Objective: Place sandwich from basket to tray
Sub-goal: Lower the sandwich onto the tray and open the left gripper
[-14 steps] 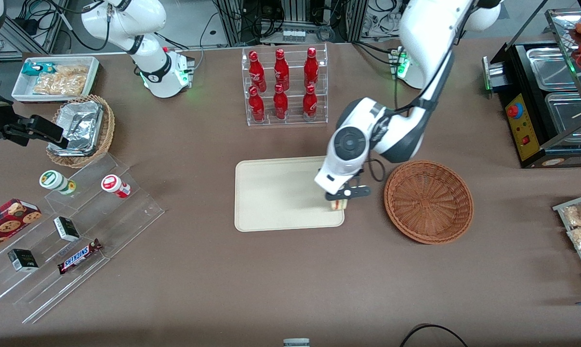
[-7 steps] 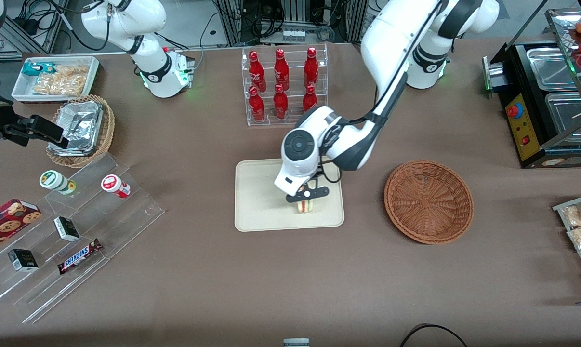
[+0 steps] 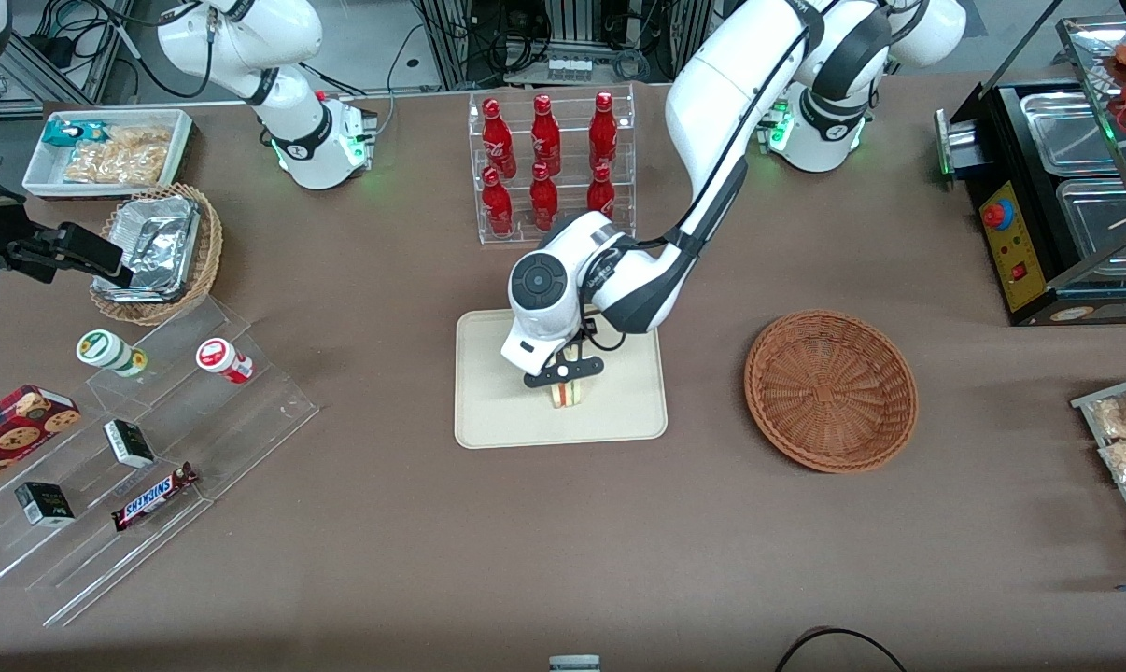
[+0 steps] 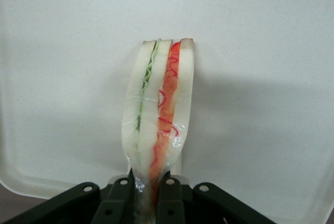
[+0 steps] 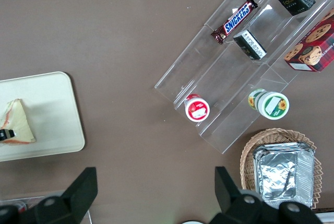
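Brown surface (image 3: pixel 563 541) underneath. Gripper (image 3: pixel 564 371) over the tray (image 3: pixel 488 392), pinching the sandwich (image 3: pixel 568 392) upright by one end, filling edge facing the wrist camera, fingers (image 4: pixel 121 203) squeezing the bread. Empty basket (image 3: pixel 831 389) beside the tray, toward the working arm's end.

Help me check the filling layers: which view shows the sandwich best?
The left wrist view: the sandwich stands in the middle of it, cut edge showing green and red-orange layers, pinched in the hand over the tray. The front view shows it small; the right wrist view shows its bread face.
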